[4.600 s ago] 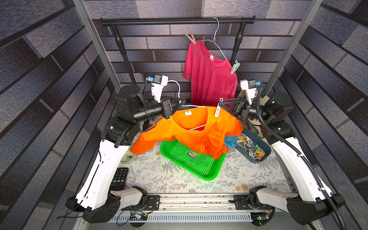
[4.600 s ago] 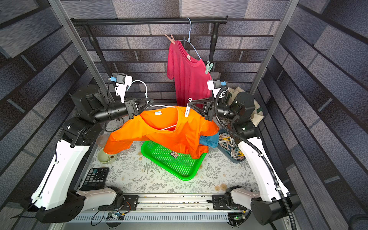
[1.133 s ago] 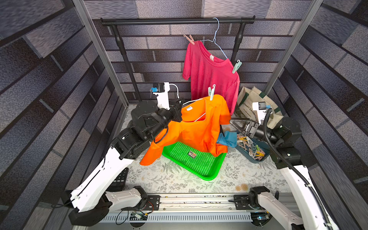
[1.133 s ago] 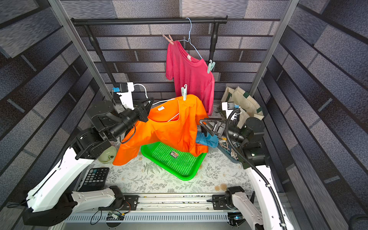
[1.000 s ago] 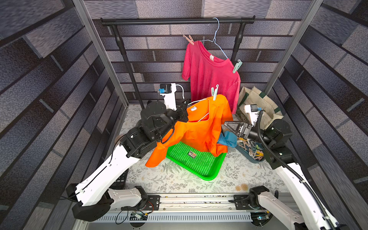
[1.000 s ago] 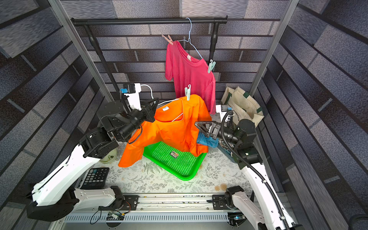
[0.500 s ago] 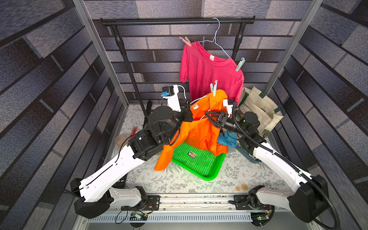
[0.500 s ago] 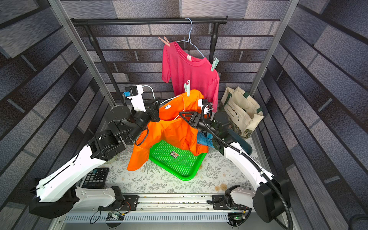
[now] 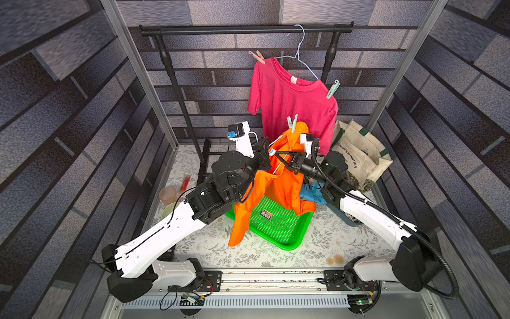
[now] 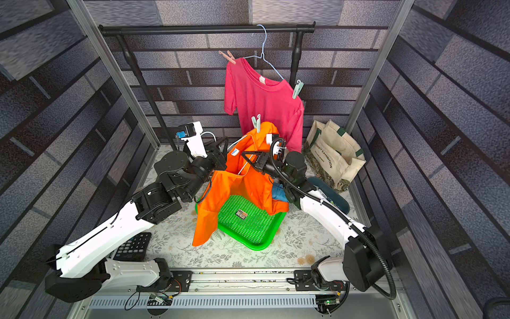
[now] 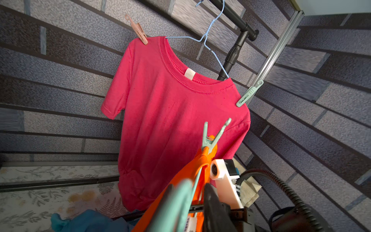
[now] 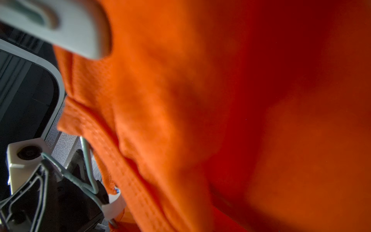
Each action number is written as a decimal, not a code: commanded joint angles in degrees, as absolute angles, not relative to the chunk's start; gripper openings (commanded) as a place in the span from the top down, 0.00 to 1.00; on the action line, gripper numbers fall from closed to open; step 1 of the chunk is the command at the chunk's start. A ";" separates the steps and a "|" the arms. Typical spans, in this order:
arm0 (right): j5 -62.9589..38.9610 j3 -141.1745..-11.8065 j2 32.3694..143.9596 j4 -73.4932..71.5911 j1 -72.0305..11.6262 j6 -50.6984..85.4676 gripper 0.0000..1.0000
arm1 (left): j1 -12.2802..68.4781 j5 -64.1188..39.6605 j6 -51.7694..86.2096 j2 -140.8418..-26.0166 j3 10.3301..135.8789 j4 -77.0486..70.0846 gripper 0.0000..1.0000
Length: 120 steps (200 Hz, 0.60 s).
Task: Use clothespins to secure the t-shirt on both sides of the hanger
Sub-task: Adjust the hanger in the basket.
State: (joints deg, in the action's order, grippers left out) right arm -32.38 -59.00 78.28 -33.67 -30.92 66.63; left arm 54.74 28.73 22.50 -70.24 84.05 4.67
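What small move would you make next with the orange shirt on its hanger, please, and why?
Probably open the left claw wide and draw it off the hanger. The right claw is shut on the orange shirt at the collar and may carry it. Only one peg shows on it, at the raised shoulder; the lower one looks bare, so a claw must be freed to fetch another.

The left tool meets the right tool, apparently closed, at the orange t-shirt collar.

I see both top views looking down from high at the whole worktop and rail. My left wrist camera faces the pink t-shirt from below; the right sits close against the orange t-shirt.
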 commanded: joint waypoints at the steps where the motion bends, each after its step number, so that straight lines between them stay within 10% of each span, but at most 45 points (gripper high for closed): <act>1: -34.17 -60.51 78.13 -36.65 -31.40 67.35 1.00 | 55.03 26.32 21.65 -67.54 82.89 1.60 0.40; 30: -37.68 -63.61 78.40 -37.08 -31.29 68.89 1.00 | 54.78 23.78 19.61 -64.80 82.58 3.01 0.00; 120: -41.44 -65.98 81.48 -45.27 -30.89 76.18 1.00 | 45.49 16.12 21.82 -45.58 73.38 9.39 0.00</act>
